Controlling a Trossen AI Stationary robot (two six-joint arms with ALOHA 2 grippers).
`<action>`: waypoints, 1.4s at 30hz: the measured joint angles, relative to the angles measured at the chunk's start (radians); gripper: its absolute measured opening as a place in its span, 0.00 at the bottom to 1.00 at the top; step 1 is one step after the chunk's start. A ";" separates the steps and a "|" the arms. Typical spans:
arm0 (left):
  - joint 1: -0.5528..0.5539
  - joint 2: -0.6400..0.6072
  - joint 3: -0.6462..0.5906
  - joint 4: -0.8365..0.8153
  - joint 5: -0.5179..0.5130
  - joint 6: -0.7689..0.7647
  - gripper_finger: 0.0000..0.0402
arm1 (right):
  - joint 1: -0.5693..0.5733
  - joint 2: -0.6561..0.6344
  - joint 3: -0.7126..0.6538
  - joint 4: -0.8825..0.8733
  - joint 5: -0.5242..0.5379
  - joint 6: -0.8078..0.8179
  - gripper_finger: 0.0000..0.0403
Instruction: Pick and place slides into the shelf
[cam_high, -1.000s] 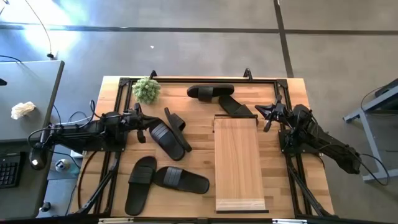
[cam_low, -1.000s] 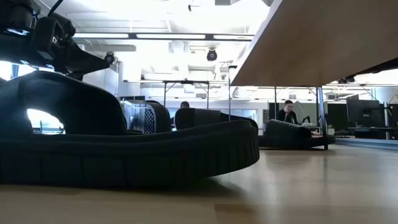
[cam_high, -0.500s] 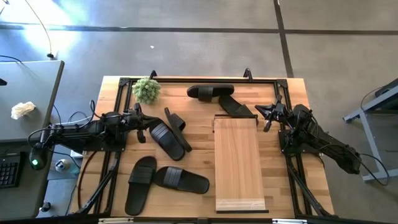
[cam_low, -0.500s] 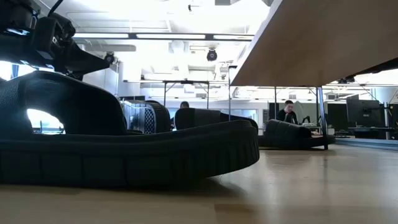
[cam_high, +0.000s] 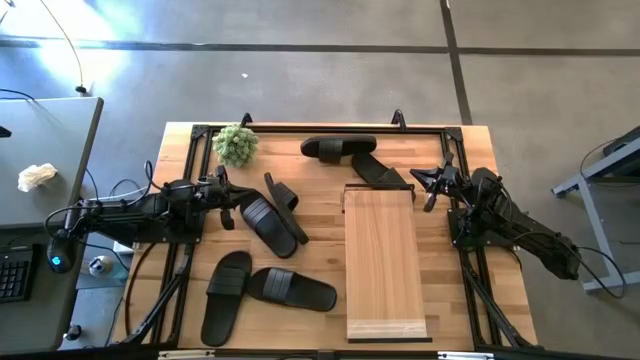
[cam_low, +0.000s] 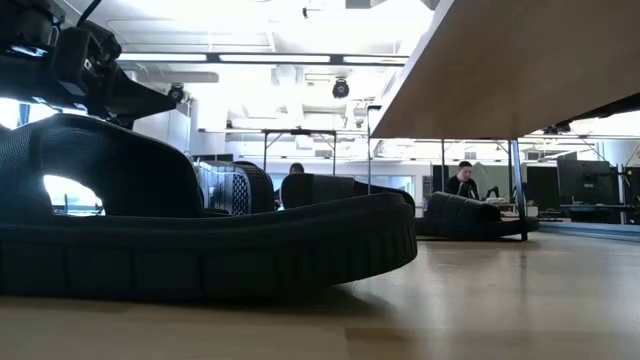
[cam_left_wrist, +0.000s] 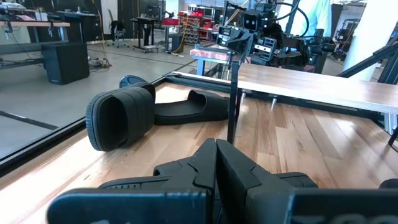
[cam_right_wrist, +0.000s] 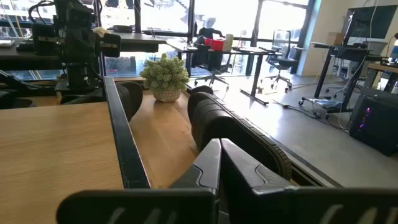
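From above, the low light-wood plank shelf (cam_high: 380, 262) stands right of centre on the wooden table (cam_high: 320, 240). Matte black rubber slides lie about it: two at the far edge (cam_high: 340, 148), two in the middle (cam_high: 268, 218), two near left (cam_high: 270, 288). The left gripper (cam_high: 228, 200) waits at the left, pinched closed and empty; the right gripper (cam_high: 428, 182) likewise at the right. A small green potted plant (cam_high: 236, 144) sits far left.

At table height, one slide (cam_low: 200, 230) fills the foreground, the shelf's underside (cam_low: 520, 60) overhead.

The left wrist shows closed fingers (cam_left_wrist: 217, 168); the right wrist's fingers (cam_right_wrist: 219, 162) too.
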 joint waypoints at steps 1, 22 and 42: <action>0.000 0.000 0.000 0.000 0.000 0.000 0.00 | 0.000 0.000 0.000 0.000 0.000 0.000 0.00; 0.000 -0.001 0.000 0.082 0.037 -0.387 0.00 | 0.000 0.000 0.000 -0.028 0.140 -0.076 0.00; 0.000 -0.001 0.000 0.179 -0.012 -0.856 0.00 | 0.000 0.000 0.000 -0.041 0.230 -0.112 0.00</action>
